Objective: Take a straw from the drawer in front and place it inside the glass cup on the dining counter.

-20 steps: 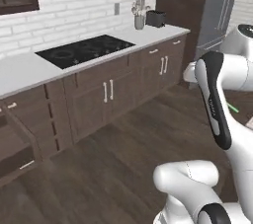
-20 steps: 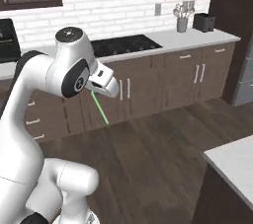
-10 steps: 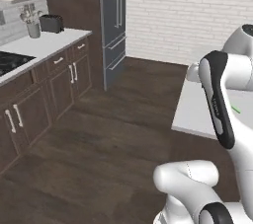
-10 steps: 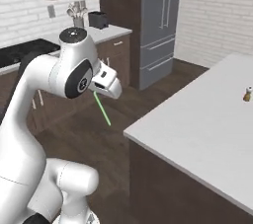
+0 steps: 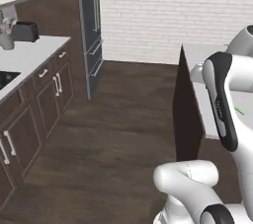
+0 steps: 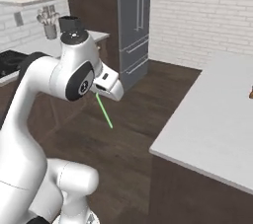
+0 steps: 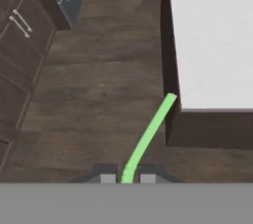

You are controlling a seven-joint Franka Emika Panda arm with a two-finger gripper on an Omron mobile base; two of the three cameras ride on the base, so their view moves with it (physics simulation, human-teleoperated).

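Observation:
My gripper [image 7: 127,178] is shut on the upper end of the thin bright green straw [image 7: 148,136], whose free end reaches out over the wood floor toward the corner of the dining counter [image 7: 212,35]. From the right base view the straw [image 6: 104,111] hangs slanting down from the gripper [image 6: 99,95], well to the left of the counter's white top [image 6: 217,119]. In the left base view a sliver of green straw [image 5: 239,112] peeks out beside the arm, above the counter's dark wood base [image 5: 185,114]. The glass cup and the drawer are out of view.
A tall grey fridge [image 6: 133,20] stands against the back wall. The wall counter with a black toaster [image 5: 24,31] and dark cabinets [image 5: 44,99] runs along the left. A small brown shaker [image 6: 251,92] sits on the dining counter's right. Open wood floor [image 5: 118,134] lies between.
The whole picture has swung from the stove and wall cabinets round to the fridge and dining counter, so the base has moved. The straw stays gripped the same way.

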